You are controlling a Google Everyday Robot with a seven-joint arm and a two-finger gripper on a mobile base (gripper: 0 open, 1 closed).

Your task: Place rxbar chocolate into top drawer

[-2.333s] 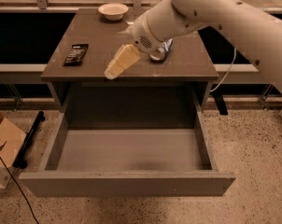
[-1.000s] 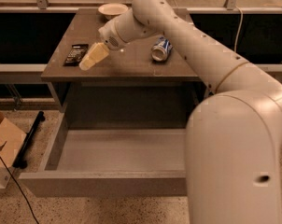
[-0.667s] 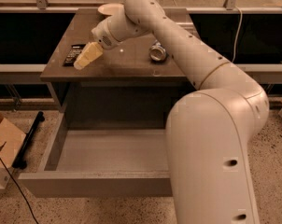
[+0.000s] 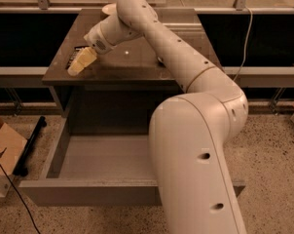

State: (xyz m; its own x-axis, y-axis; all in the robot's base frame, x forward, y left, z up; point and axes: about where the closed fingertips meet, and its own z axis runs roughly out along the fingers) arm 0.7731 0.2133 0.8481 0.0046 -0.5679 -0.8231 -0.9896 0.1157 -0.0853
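The rxbar chocolate [image 4: 77, 50] is a flat black bar lying near the left edge of the brown cabinet top [image 4: 137, 57]. Only its dark edges show around my gripper [image 4: 81, 62]. The gripper hangs right over the bar, angled down and to the left, at or just above the bar's surface. The top drawer [image 4: 88, 191] is pulled out wide below the cabinet top, and its grey floor [image 4: 103, 157] is bare on the left. My arm's big white forearm [image 4: 195, 145] covers the drawer's right half.
A white bowl [image 4: 109, 8] sits at the back of the cabinet top, partly behind my arm. A cardboard box [image 4: 3, 152] and a black bar-shaped object [image 4: 31, 141] are on the floor to the left. Railings and dark shelves run behind.
My gripper has swung from the middle of the cabinet top leftward and now sits over the bar. The arm has come much closer to the camera and now hides the can.
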